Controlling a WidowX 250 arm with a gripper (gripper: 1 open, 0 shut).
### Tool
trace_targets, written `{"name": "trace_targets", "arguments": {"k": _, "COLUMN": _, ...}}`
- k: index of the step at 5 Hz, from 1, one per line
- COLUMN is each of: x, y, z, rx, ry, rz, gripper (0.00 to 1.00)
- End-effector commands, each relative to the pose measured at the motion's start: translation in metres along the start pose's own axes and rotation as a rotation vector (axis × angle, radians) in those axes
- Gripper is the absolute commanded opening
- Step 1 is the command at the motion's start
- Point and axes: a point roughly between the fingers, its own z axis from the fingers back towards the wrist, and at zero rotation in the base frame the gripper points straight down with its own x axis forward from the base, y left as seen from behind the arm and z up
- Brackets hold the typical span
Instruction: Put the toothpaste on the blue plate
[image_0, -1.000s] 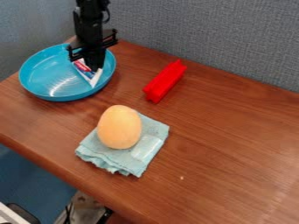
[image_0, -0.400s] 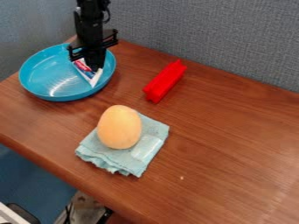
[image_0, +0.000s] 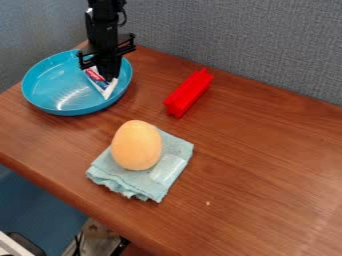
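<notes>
Your gripper (image_0: 102, 68) had its fingers pinched on the toothpaste (image_0: 99, 78) over the blue plate (image_0: 54, 85); its print was unreadable.

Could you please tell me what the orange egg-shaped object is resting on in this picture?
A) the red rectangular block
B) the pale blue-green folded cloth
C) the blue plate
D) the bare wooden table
B: the orange egg-shaped object sits on top of the pale blue-green folded cloth, apart from the blue plate and the red block.
</notes>
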Motion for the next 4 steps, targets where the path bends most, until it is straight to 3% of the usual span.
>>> {"name": "trace_targets", "arguments": {"k": 1, "x": 0.007, "y": 0.001, "z": 0.018, "rx": -0.028, "ry": -0.019, "rz": -0.006, "gripper": 0.0}}
{"name": "trace_targets", "arguments": {"k": 4, "x": 0.013, "y": 0.009, "z": 0.036, "rx": -0.037, "ry": 0.004, "rz": -0.022, "gripper": 0.0}}
